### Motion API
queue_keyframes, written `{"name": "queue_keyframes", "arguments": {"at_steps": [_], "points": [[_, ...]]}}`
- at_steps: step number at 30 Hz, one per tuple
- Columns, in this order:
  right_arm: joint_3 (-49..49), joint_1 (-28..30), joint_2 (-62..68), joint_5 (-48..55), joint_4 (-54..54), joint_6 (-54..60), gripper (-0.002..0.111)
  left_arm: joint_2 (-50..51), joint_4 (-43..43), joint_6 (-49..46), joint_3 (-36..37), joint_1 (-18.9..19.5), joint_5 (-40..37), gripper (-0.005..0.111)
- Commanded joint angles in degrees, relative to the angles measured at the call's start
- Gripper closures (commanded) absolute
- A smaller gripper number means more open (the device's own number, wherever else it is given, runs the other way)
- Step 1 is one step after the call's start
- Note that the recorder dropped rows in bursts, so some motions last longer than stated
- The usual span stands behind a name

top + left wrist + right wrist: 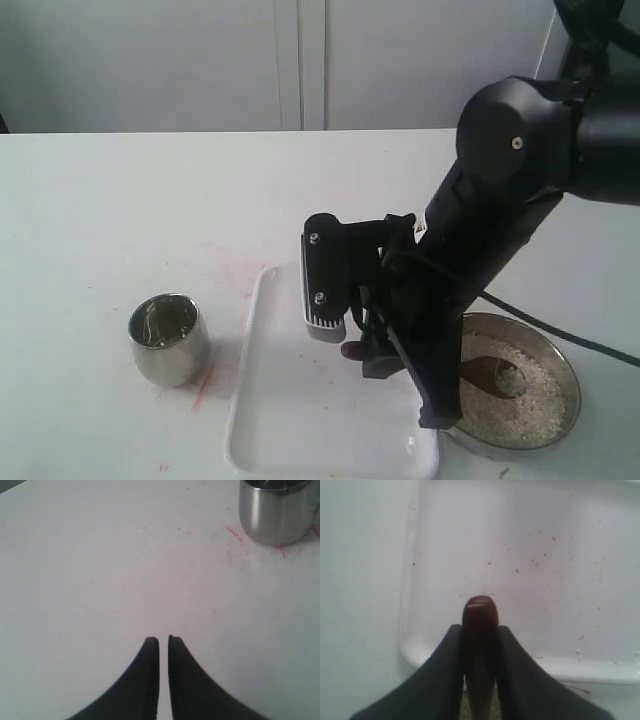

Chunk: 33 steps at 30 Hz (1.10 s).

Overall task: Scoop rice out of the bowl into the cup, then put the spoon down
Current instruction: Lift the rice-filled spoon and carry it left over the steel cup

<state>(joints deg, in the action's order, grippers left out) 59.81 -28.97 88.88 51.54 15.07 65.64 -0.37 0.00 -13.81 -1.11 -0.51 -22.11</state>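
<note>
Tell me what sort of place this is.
Likely a robot test bench, not a real kitchen: a white table, plain white panels behind, and a steel cup, tray and bowl of rice laid out.

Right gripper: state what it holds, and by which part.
The right gripper is shut on the spoon, gripping the handle near its end, which pokes out past the jaws.

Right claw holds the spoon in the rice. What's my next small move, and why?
Probably lift the spoon level out of the bowl: the right claw grips its handle, its tip sits in the rice, and the cup looks empty.
</note>
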Motion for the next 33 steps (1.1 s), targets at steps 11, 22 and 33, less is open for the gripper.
{"name": "queue_keyframes", "arguments": {"at_steps": [11, 22, 33], "points": [[2.8, 0.4, -0.1, 3.9, 0.2, -1.9, 0.103, 0.4, -0.3, 0.3, 0.5, -0.2, -2.8, 0.092], [9.2, 0.3, -0.1, 7.8, 0.2, -5.9, 0.103, 0.4, -0.3, 0.3, 0.5, -0.2, -2.8, 0.092], [16.7, -5.5, 4.3, 9.8, -4.8, -9.4, 0.103, 0.4, -0.3, 0.3, 0.5, -0.2, -2.8, 0.092]]}}
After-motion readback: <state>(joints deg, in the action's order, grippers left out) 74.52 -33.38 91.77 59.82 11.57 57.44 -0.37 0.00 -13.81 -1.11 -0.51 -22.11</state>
